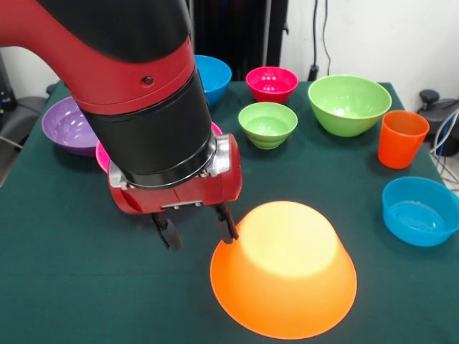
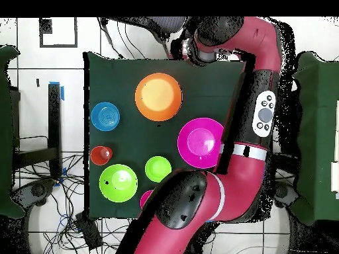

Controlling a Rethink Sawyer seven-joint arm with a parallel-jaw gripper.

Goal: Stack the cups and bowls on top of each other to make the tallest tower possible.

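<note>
Seen from across the table, the red and black arm (image 1: 136,93) reaches down over a dark green cloth-covered table (image 1: 64,272), its gripper (image 1: 195,231) hanging with the two black fingers spread apart and holding nothing; the finger (image 1: 226,228) nearer the large orange bowl (image 1: 284,269) hangs high above the table, only overlapping that bowl's edge in view. The orange bowl stands rim downward at the front of the cloth, alone, with nothing stacked on it. Behind it, upright and apart from one another, stand a small green bowl (image 1: 267,124), a large green bowl (image 1: 349,104), a small red bowl (image 1: 272,84), a blue bowl (image 1: 216,75) partly hidden by the arm, and a purple bowl (image 1: 66,127) at the cloth's left edge. A sliver of a pink bowl (image 1: 102,155) shows behind the wrist. The orange-red cup (image 1: 401,138) stands upright near the right edge, with another blue bowl (image 1: 420,211) just in front of it. A white wall and dark cables fill the background. From overhead, the arm (image 2: 255,112) curves along the table's right side, its gripper hidden. The orange bowl (image 2: 158,96) lies toward the top, the pink bowl (image 2: 200,142) below and right of it, a blue bowl (image 2: 105,116), the cup (image 2: 100,155) and two green bowls (image 2: 118,183) (image 2: 157,169) on the left. White floor tiles and loose cables surround the table (image 2: 119,73).
</note>
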